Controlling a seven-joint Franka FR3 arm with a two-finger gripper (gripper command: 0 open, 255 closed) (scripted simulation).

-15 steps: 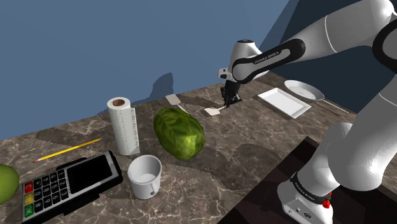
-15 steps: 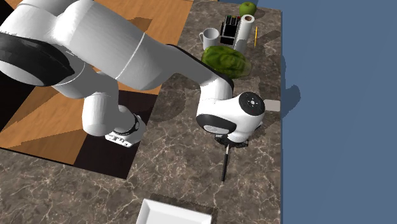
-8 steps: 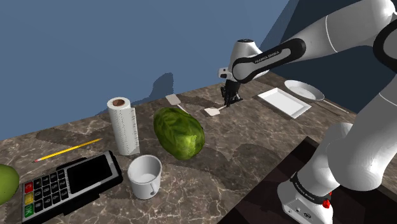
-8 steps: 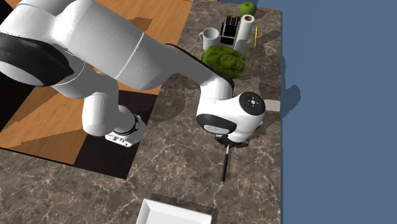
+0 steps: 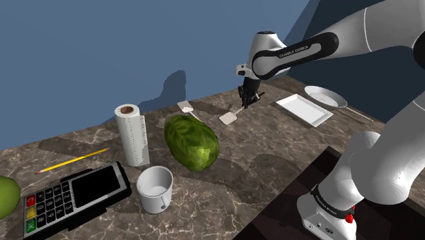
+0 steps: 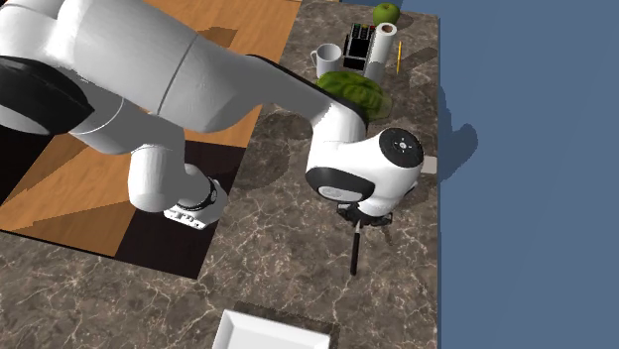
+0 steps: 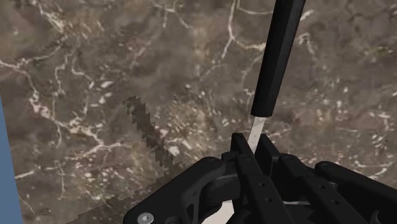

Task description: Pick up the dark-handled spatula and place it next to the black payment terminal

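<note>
While the marble counter point(image 5: 272, 150) carries everything, the white arm point(image 5: 327, 44) reaches over its far side, toward 11 o'clock in the shoulder view.

- Green melon-like ball point(image 5: 191, 141): largest object, mid-counter, at about 8 o'clock from the hand.
- Black payment terminal point(image 5: 71, 196): lies flat at the near corner. From the gripper point(image 5: 246, 97) it bears 8 o'clock in the shoulder view and 12 o'clock in the second exterior view. Well apart from the hand.
- Paper towel roll point(image 5: 131, 134): upright, at 1 o'clock from the terminal.
- White mug point(image 5: 155, 189): just beside the terminal, at its 3 o'clock.
- Dark-handled spatula point(image 5: 230, 116): in the hand. Its long axis runs 1 to 7 o'clock in the shoulder view, pale blade low and toward the terminal. In the second exterior view the handle points to 6 o'clock, away from the terminal.
- Fingers point(image 7: 240, 149): clamped narrow on the pale neck just below the dark handle point(image 7: 277, 57).

Cannot tell whether the blade tip is clear of the marble.

Judgement: the carry runs straight along the 8 o'clock line, and the melon and mug sit on or near that line. The spatula likely needs height to pass over them. Counter bare but for a pencil at the terminal's 12 o'clock, near the roll, looks the roomier spot.
</note>
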